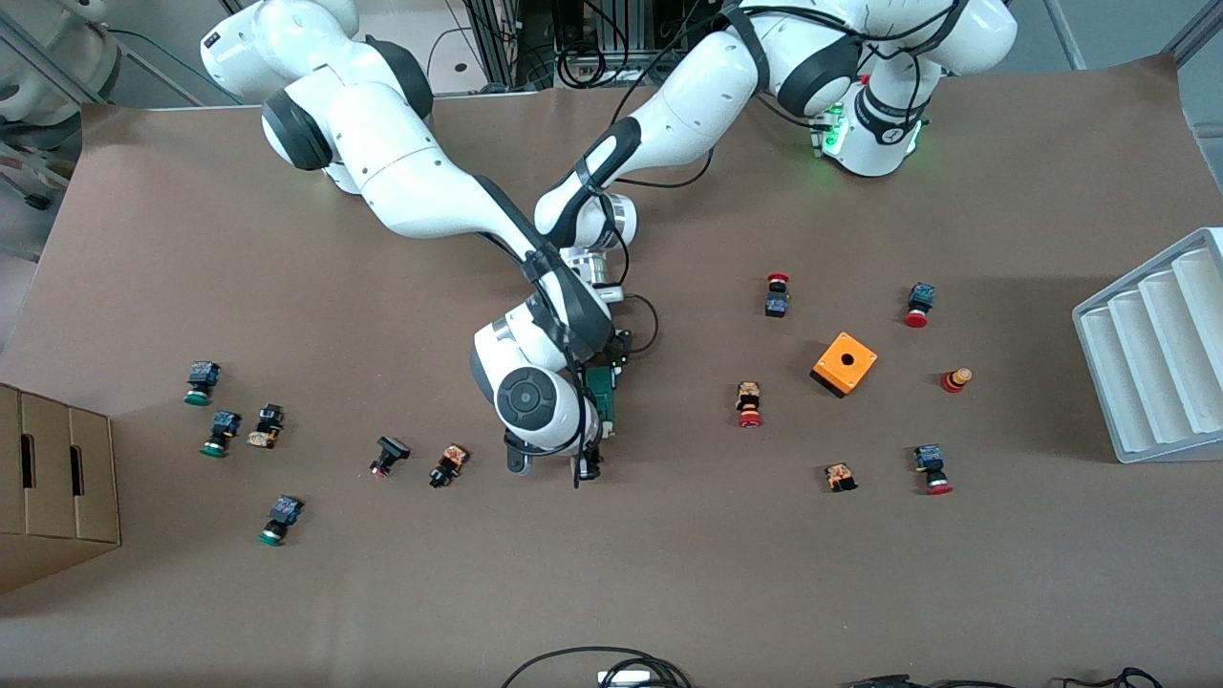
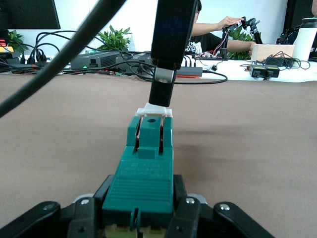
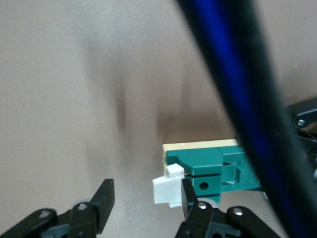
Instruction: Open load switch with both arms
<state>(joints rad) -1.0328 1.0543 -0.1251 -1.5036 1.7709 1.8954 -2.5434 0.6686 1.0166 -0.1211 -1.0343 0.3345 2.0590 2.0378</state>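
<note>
The slim green rectangular load switch (image 2: 143, 171), with its small white block (image 3: 166, 189) at one end, lies near the middle of the table, partly hidden in the front view under the two wrists. The left gripper (image 2: 143, 218) is clamped on the switch's body, fingers pressed to both green flanks. The right gripper (image 3: 143, 201) stands at the white block with its jaws apart — one finger (image 3: 189, 198) touches the block's side, the other (image 3: 101, 198) is well clear, so nothing is yet pinched. The likeliest failure is a slip: if the right fingers close off-centre, they could push the white piece sideways or skid off it, and a skewed pull could twist the body in the left grip. The two wrists are crowded together over the switch, so a collision or a snagged black cable (image 1: 642, 320) is a real risk. The small black push-button (image 1: 447, 465) and the orange cube box (image 1: 844, 363) lie well apart and block nothing.
</note>
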